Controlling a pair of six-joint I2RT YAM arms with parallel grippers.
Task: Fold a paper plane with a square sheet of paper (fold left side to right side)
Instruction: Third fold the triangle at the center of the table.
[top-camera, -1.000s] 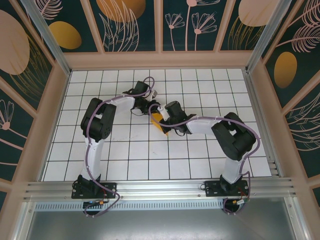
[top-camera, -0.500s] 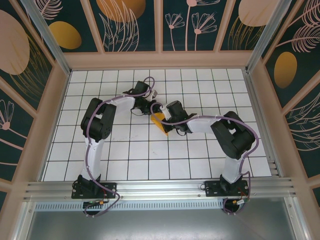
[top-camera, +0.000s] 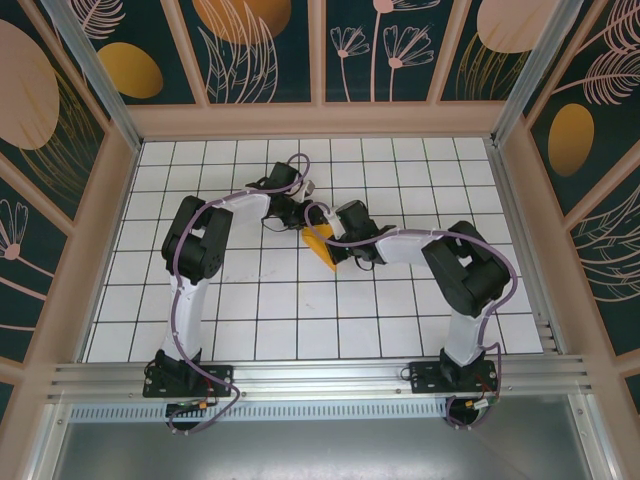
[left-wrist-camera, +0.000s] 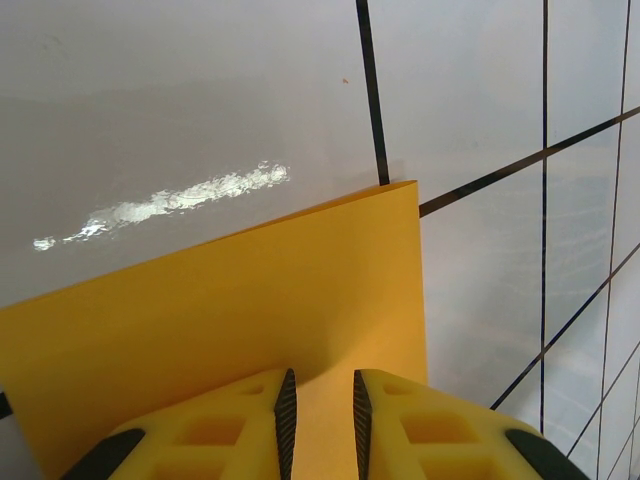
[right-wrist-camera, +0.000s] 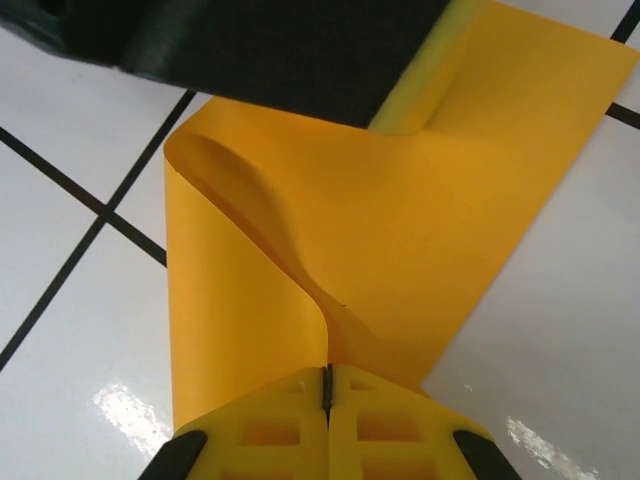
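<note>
The square sheet of paper (top-camera: 319, 246), orange-yellow and partly folded over, lies on the tiled floor (top-camera: 280, 300) between the two arms. My right gripper (right-wrist-camera: 325, 385) is shut on a raised flap of it, and the flap curls up from the flat layer (right-wrist-camera: 420, 220) to the jaws. From above, the right gripper (top-camera: 336, 250) sits at the sheet's right edge. My left gripper (left-wrist-camera: 320, 405) stands over the sheet (left-wrist-camera: 240, 310) with its jaws a narrow gap apart and its tips resting on the paper. Its yellow finger (right-wrist-camera: 425, 80) touches the sheet's far end. The left gripper (top-camera: 302, 216) is at the sheet's back corner.
White tiles with black lines cover the floor all round the arms. Peach-framed floral walls (top-camera: 320, 60) close the back and both sides. A metal rail (top-camera: 320, 378) carries the arm bases along the near edge.
My right gripper has shifted a little toward the back right with the flap in it, and slightly more paper shows beside it. The left arm has stayed put.
</note>
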